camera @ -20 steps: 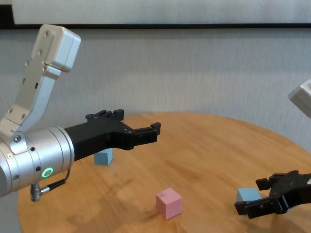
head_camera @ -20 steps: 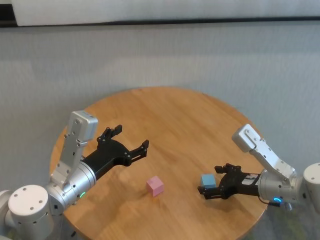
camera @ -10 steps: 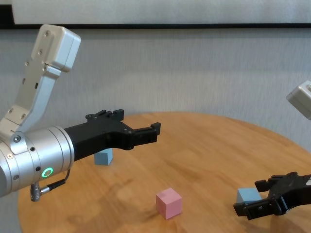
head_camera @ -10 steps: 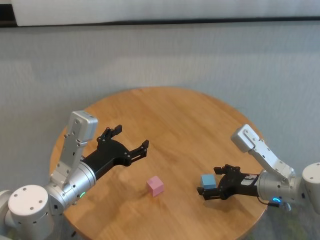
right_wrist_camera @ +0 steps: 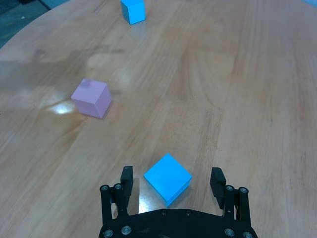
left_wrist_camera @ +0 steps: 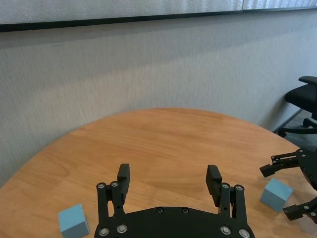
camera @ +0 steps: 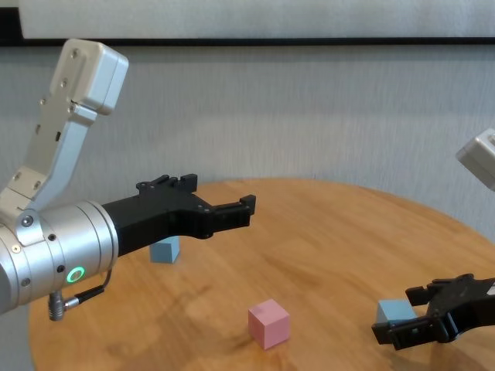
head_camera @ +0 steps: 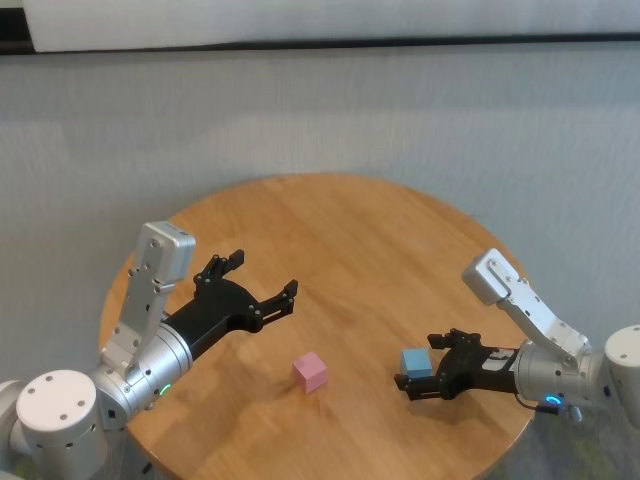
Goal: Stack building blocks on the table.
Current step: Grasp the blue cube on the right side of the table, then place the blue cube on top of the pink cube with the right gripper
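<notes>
On the round wooden table (head_camera: 340, 230) a pale pink cube (head_camera: 310, 371) lies near the front middle. A light blue cube (head_camera: 416, 362) lies to its right. My right gripper (head_camera: 417, 360) is open and low over the table, one finger on each side of this cube (right_wrist_camera: 168, 178) with a gap on both sides. A second light blue cube (camera: 164, 250) lies at the left, behind my left arm and hidden in the head view. My left gripper (head_camera: 265, 273) is open and empty, held above the table's left half.
A grey wall stands behind the table. The table's rim (head_camera: 500, 440) runs just under my right forearm. A black office chair (left_wrist_camera: 304, 99) stands off the table, seen in the left wrist view.
My right gripper has sunk very slightly around the blue cube. The left arm and the three cubes have not moved.
</notes>
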